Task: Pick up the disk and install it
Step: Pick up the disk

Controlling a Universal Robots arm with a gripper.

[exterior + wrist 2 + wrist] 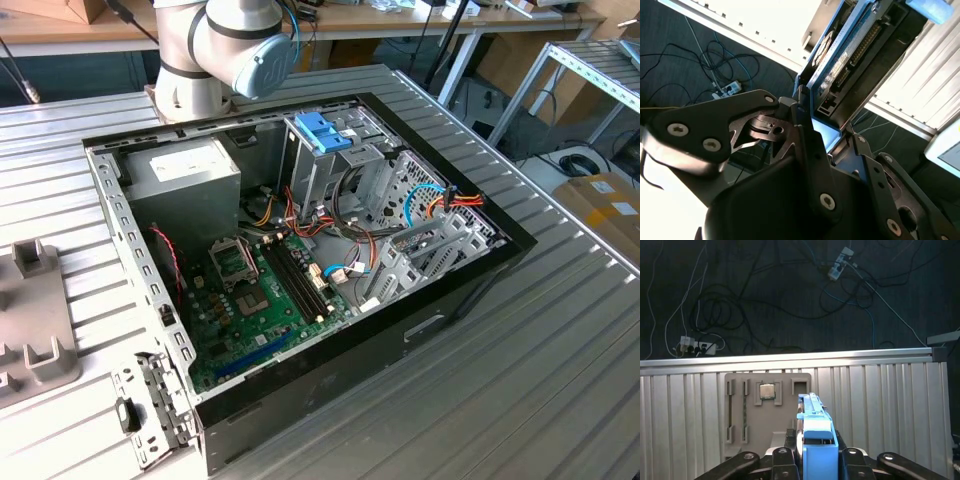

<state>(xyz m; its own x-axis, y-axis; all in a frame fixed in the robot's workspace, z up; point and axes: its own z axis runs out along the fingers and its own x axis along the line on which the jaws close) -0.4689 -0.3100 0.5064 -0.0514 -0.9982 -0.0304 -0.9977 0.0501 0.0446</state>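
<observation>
In both wrist views my gripper [812, 457] [826, 131] is shut on the disk. The first wrist view has the disk [813, 427] edge-on, its light-blue frame rising from between the fingers, held in the air above the ribbed metal table [880, 405]. In the second wrist view the disk [850, 55] shows its dark connector edge and blue side rail. In the exterior view stands the open computer case [150, 290], with a metal drive cage [320, 170] topped by a blue latch [322, 130]; the arm's base [210, 50] rises behind it.
A grey parts fixture [767, 410] carrying a small square chip [767, 390] lies on the table below the gripper, and the fixture [30, 330] sits at the exterior view's left. Cables and power strips [695, 346] litter the floor beyond the table edge. Shelving [600, 70] stands at the exterior view's right.
</observation>
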